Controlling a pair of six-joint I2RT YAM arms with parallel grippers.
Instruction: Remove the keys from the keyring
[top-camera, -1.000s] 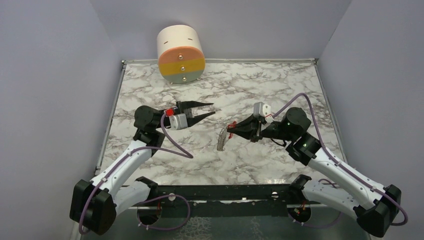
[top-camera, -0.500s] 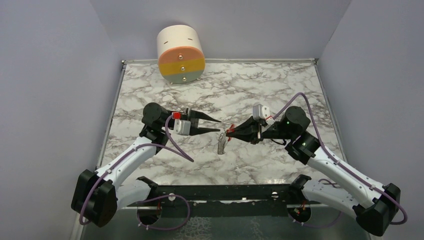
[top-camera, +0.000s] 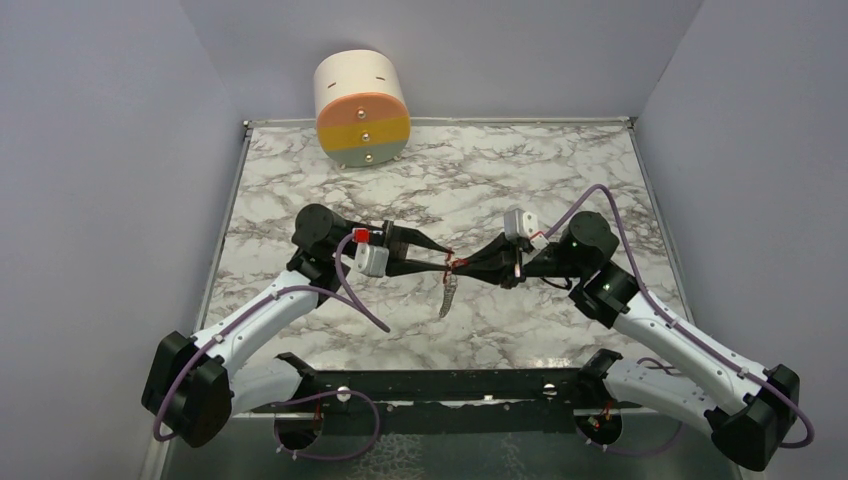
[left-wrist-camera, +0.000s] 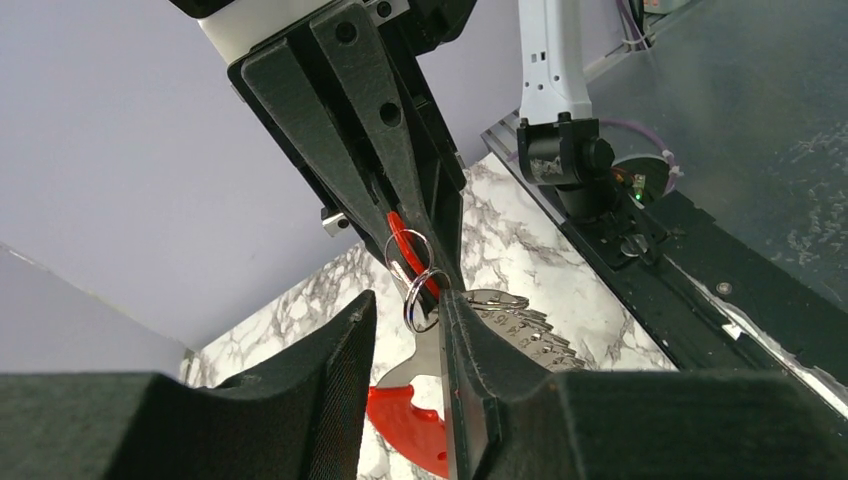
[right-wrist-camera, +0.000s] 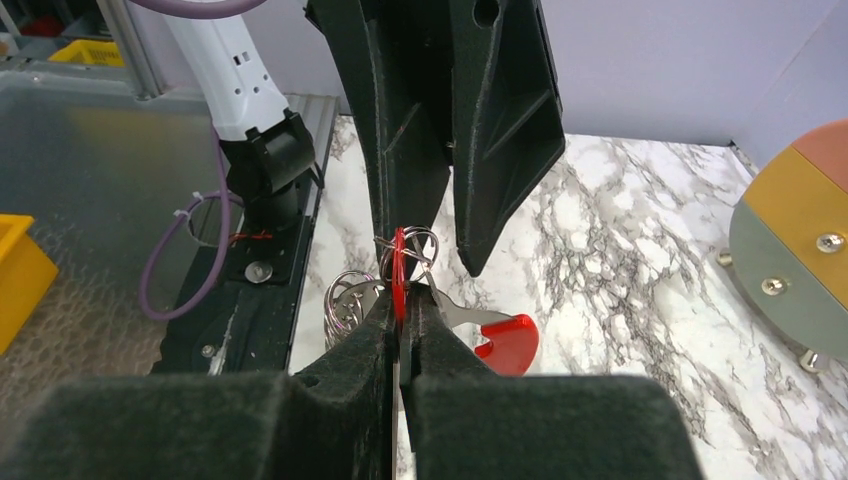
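Observation:
The keyring hangs in mid-air between my two grippers, above the marble table. My right gripper is shut on its thin red tag. Small steel rings hang off the tag. A red-headed key and a bunch of silver keys dangle below, and show in the top view. My left gripper is open, tip to tip with the right one. Its fingers straddle the small ring, which touches one finger.
A cream round drawer unit with orange, yellow and grey-green fronts stands at the table's back left. The black base rail runs along the near edge. Lilac walls close in on three sides.
My left gripper has moved right and down to meet the right gripper's tips, and its jaws have narrowed round the ring. The right gripper has stayed almost still with the keys.

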